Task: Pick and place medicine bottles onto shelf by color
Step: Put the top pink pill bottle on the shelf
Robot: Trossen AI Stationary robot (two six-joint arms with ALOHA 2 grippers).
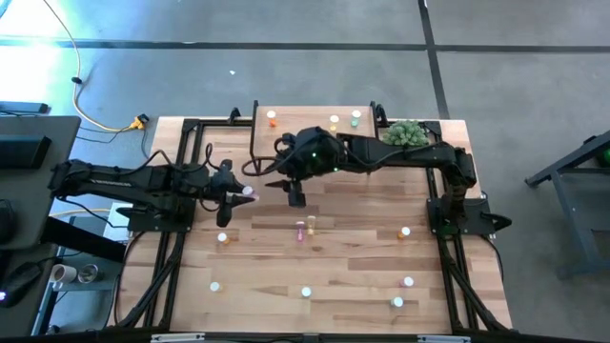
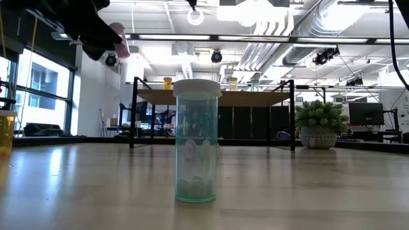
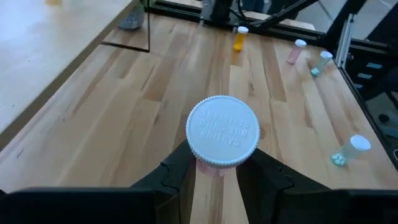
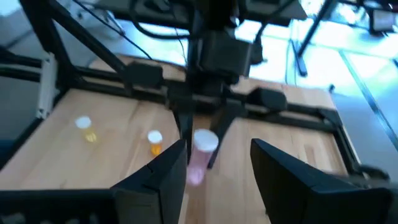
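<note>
My left gripper (image 1: 240, 194) is shut on a pink medicine bottle (image 1: 248, 192) with a white cap, held above the table left of centre. It also shows at the top left of the low view (image 2: 118, 39). My right gripper (image 1: 295, 197) is open and empty, just to the right of that bottle and facing it (image 4: 200, 155). The shelf (image 1: 295, 122) stands at the table's far edge, with an orange (image 1: 272, 118), a yellow (image 1: 334, 121) and a green bottle (image 1: 355, 118) upright on it. Several more bottles stand on the tabletop. My left gripper pinches the pink body (image 3: 209, 168) just below the white cap (image 3: 222, 130) between its two fingers. The fingers come from the table's left, slanting down. The bottle is lifted clear of the table, roughly upright with its cap up.
Two orange bottles (image 1: 403, 232) stand mid-table, and a pink and a yellow one lie on their sides between them. Several more stand near the near edge; a green one (image 2: 197, 140) is right before the low camera. A potted plant (image 1: 405, 132) sits at the far right.
</note>
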